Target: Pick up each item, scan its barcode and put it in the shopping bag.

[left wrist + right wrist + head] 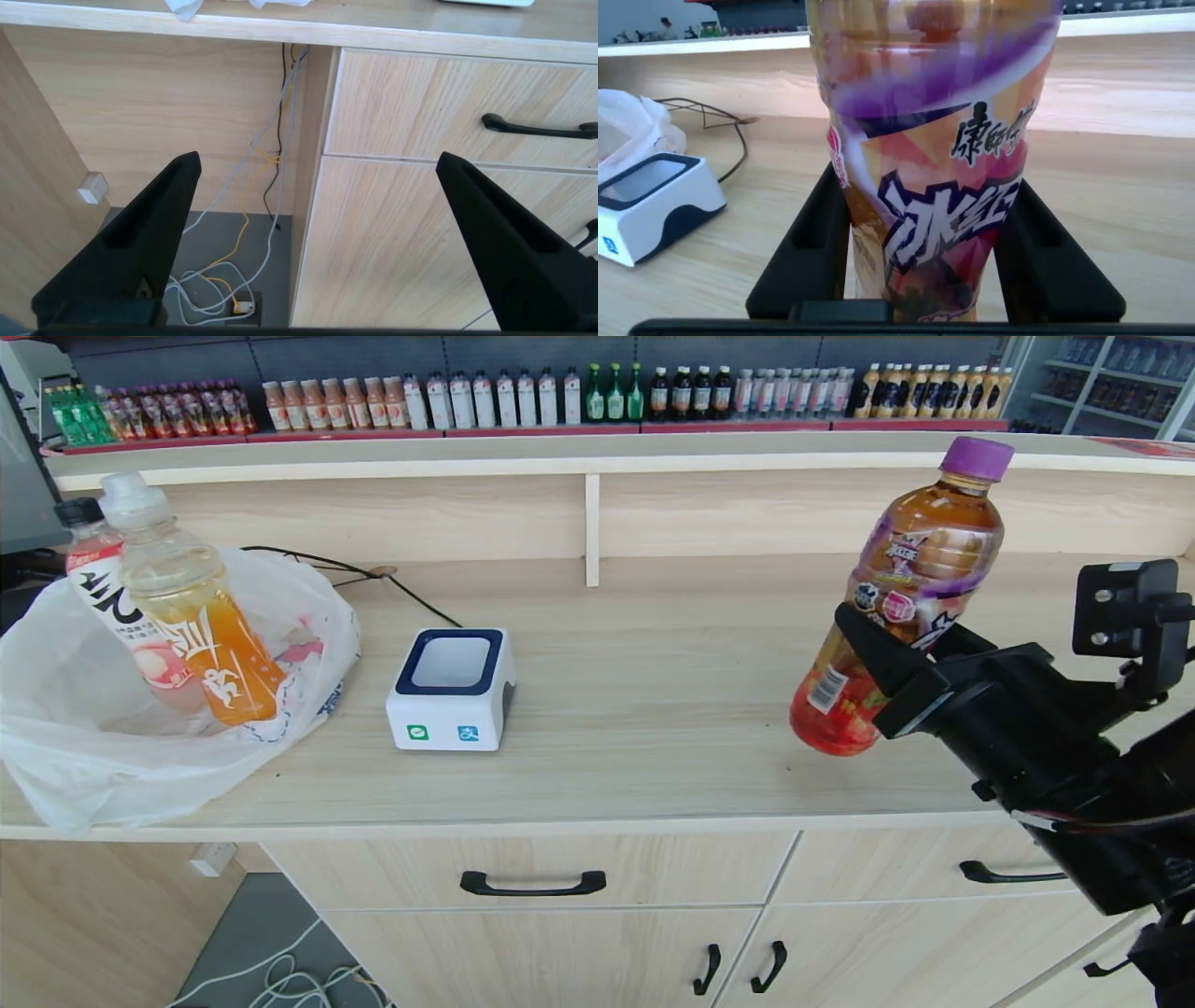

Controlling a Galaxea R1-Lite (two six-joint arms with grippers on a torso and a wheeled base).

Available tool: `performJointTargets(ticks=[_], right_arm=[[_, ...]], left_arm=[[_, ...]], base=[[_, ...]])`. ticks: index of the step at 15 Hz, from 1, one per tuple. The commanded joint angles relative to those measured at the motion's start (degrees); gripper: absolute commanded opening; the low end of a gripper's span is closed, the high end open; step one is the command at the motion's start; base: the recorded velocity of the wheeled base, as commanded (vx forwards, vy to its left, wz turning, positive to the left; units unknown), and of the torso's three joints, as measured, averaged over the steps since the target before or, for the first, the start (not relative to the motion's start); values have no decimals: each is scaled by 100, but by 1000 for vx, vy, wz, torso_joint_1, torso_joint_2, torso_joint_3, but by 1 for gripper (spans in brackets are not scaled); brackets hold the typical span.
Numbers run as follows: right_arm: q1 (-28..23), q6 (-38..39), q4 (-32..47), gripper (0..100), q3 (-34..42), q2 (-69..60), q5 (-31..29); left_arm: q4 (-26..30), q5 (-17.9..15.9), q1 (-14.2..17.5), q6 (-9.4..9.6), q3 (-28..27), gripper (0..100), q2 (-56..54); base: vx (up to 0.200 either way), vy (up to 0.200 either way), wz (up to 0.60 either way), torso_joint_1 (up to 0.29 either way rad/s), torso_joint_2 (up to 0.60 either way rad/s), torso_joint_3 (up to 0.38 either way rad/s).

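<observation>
The pale wood-grain counter point(653, 709) looks matt and smooth. At its left edge, the thin white plastic shopping bag point(75, 737) is translucent and crinkled; the clear plastic bottle of orange drink point(201, 635) in it is glossy. The white plastic box scanner point(453, 695) has a smooth sheen. The purple-capped clear plastic bottle point(901, 607) wears shiny printed film. The fingers point(814, 245) of the right gripper point(926, 245) are matt black.
</observation>
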Motion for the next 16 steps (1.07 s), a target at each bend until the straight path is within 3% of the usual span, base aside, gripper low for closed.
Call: performJointTargets(ticks=[1, 8, 13, 16], right_arm=[[300, 203, -1, 0, 288, -96, 27], [1425, 1108, -1, 0, 586, -307, 62], [2383, 2260, -1, 0, 543, -368, 71], [2375, 3218, -1, 0, 367, -395, 71]], left_arm=[[0, 0, 0, 4, 0, 100, -2], [0, 0, 0, 4, 0, 100, -2], [0, 0, 0, 4, 0, 100, -2], [0, 0, 0, 4, 0, 100, -2]], base=[[0, 0, 0, 0, 0, 0], [0, 0, 0, 0, 0, 0], [0, 0, 0, 0, 0, 0], [0, 0, 0, 0, 0, 0]])
